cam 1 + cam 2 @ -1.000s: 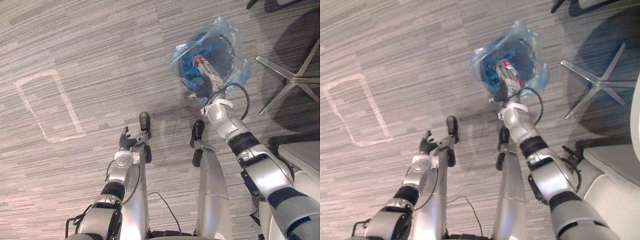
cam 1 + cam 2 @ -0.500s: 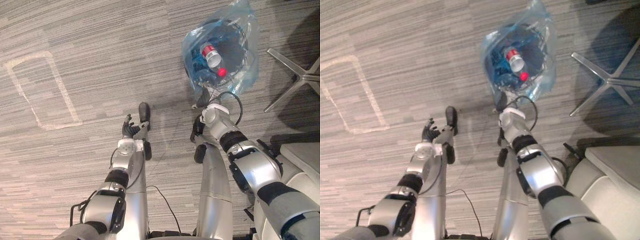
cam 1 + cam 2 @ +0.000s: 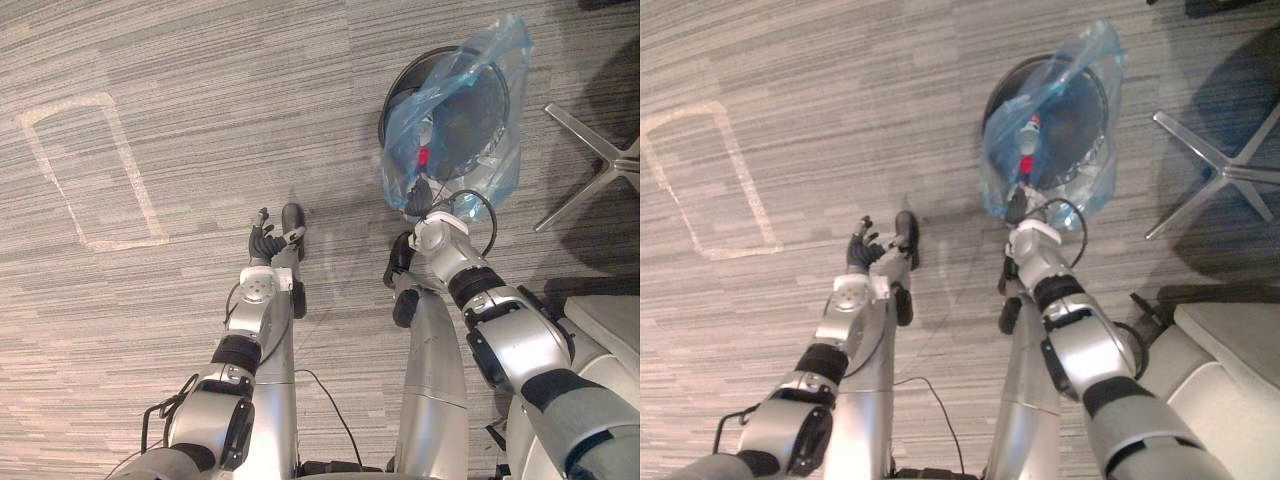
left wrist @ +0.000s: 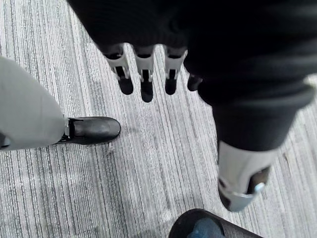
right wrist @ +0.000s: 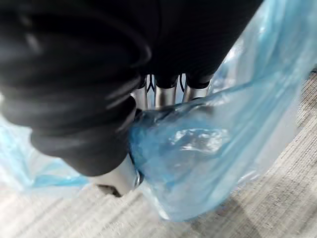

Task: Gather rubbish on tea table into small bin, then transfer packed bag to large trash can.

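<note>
A blue plastic bag (image 3: 455,110) lines the small black bin (image 3: 398,92) on the carpet ahead to my right. Through the plastic I see a bottle with a red cap (image 3: 423,158). My right hand (image 3: 418,200) is at the bag's near edge, fingers (image 5: 166,94) curled and shut on a bunched fold of the bag (image 5: 198,148). The bag's near side is drawn up and over the bin's mouth. My left hand (image 3: 263,245) hangs low on the left over the carpet, its fingers (image 4: 143,82) straight and holding nothing.
A table's metal star base (image 3: 600,165) stands just right of the bin. A grey seat cushion (image 3: 600,315) is at the lower right. A white taped rectangle (image 3: 85,170) marks the carpet to the left.
My right hand came out of the bag's mouth to its near edge and curled shut on the plastic. The bag's side has risen over the bin. The camera view shifted.
</note>
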Available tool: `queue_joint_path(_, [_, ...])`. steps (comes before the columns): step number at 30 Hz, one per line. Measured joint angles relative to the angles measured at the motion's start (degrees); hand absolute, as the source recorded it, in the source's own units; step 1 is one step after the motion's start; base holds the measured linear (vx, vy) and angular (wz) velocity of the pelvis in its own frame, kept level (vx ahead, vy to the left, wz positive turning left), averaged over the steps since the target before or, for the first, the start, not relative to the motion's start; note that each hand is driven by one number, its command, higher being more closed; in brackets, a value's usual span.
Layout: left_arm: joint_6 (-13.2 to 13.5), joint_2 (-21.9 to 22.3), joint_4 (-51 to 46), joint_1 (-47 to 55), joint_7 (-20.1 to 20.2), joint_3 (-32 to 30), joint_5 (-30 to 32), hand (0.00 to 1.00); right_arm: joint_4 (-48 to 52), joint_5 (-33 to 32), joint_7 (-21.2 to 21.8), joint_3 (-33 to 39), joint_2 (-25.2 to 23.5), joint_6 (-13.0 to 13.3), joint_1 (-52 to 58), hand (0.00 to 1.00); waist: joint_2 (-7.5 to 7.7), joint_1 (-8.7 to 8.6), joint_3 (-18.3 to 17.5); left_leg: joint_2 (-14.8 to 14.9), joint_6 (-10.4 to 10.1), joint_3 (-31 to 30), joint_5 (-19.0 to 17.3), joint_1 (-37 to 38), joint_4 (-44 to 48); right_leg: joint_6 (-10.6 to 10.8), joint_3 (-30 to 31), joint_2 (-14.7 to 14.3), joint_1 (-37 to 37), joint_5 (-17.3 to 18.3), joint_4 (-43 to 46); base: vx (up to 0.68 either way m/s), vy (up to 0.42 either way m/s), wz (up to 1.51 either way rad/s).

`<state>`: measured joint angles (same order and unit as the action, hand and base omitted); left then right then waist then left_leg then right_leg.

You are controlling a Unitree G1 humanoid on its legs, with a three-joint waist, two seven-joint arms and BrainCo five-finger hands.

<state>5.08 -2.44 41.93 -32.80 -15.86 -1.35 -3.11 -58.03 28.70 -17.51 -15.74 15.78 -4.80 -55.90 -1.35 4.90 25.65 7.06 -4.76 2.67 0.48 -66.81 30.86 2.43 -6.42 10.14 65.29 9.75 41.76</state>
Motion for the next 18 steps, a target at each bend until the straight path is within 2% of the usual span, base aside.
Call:
queue_joint_path(5, [-0.6,0.37,0.36,1.79,0.18,-1.01,0.04,0.0,6.64,-1.92,-0.81,-0.11,-1.67,0.46,4.12,1.0,0.0,-0.29,-0.01,0.97,0.58,0.84,-0.58,4.17,0.05,-0.05,0.55,-0.94,-4.05,-0.44,-1.19,-0.04,-0.024,-0.17])
queue_joint_path(12, [-1.67,0.98,0.52,8.83,0.52,-1.51,0.73,0.0,25.53,-5.11,-0.54,-1.26,-2.21,0.82,17.23,1.0,0.07,-1.26,-0.04,2.24,0.26,2.01,-1.6,16.83,-3.62,0.22,0.7,-2.62,-17.3,-1.7,-7.81,0.01,-0.012,-0.18])
queue_joint_path(13, [-2.02,0.95,0.53,10.79,1.21,-0.82,0.86,0.0,30.05,-5.56,-0.1,-1.35,-2.25,0.91,21.03,1.0,0.32,-1.22,-0.18,2.35,0.25,2.74,-1.6,21.24,-5.25,0.39,0.97,-2.87,-21.44,-2.09,-9.87,0.07,-0.007,-0.16])
queue_joint_path(16, [-2.21,0.94,0.52,13.4,1.5,0.38,1.55,0.0,35.16,-6.36,0.85,-1.4,-2.34,1.12,25.38,1.0,0.66,-1.29,-0.46,2.4,0.18,3.44,-1.61,26.34,-7.43,0.53,0.99,-3.11,-26.33,-2.35,-12.36,0.07,-0.017,-0.15])
queue_joint_path(18, [-2.72,0.89,1.19,16.61,1.69,0.92,2.19,0.0,39.48,-6.99,1.75,-1.43,-4.47,2.07,31.16,1.0,1.97,-1.42,-3.13,2.38,-0.43,4.36,-1.22,31.42,-10.23,0.67,1.26,-3.33,-30.83,-2.57,-15.1,0.12,-0.04,-0.13])
